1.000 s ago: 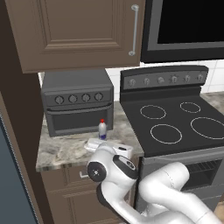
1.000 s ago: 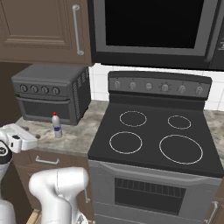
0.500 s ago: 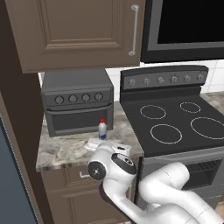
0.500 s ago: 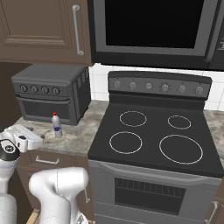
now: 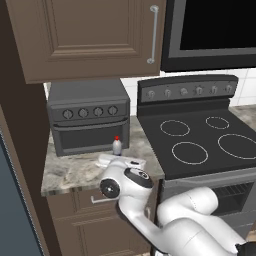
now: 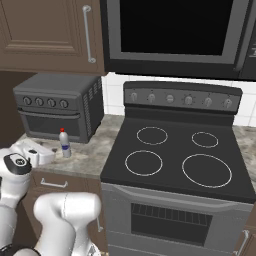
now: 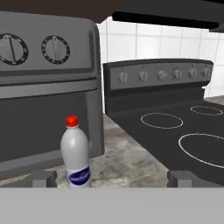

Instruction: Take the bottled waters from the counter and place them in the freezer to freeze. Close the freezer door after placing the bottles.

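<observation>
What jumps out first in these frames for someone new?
The red-capped water bottle stands upright on the granite counter just in front of the grey toaster oven, with the open gripper low on the counter before it. To the right, the black stovetop with white ring burners takes up much of both base views, under a dark microwave.
</observation>
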Motion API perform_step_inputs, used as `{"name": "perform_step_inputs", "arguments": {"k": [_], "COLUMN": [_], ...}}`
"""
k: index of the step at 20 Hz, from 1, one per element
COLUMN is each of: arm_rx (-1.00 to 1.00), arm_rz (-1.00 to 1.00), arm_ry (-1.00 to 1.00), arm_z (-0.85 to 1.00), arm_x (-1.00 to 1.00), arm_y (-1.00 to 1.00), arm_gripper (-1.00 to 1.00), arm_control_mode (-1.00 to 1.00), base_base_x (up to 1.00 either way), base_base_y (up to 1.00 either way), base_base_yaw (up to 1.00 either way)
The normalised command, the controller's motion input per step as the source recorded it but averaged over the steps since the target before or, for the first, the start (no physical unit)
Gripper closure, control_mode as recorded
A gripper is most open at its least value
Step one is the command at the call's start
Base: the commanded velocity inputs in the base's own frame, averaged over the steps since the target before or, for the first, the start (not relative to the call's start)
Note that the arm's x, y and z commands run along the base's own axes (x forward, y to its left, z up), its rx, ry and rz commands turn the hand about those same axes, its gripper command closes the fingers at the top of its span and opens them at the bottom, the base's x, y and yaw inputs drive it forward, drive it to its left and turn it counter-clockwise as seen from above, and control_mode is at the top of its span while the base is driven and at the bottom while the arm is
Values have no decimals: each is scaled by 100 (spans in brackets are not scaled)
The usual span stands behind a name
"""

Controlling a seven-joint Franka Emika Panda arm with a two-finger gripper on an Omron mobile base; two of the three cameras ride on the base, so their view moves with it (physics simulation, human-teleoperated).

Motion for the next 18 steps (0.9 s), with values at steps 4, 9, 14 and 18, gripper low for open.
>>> {"name": "perform_step_inputs", "arguments": {"k": [4, 9, 14, 18], "arm_rx": [-7, -7, -3, 0], "arm_rz": [0, 0, -2, -13], "arm_ry": [0, 0, 0, -1], "arm_z": [0, -1, -2, -4], "arm_x": [31, 16, 5, 1], "arm_y": [19, 15, 13, 15], "arm_gripper": [-100, -100, -100, -100], "arm_control_mode": [-100, -100, -100, -100], "base_base_x": [0, 0, 0, 0], "base_base_y": [0, 0, 0, 0], "base_base_yaw": [0, 0, 0, 0]}}
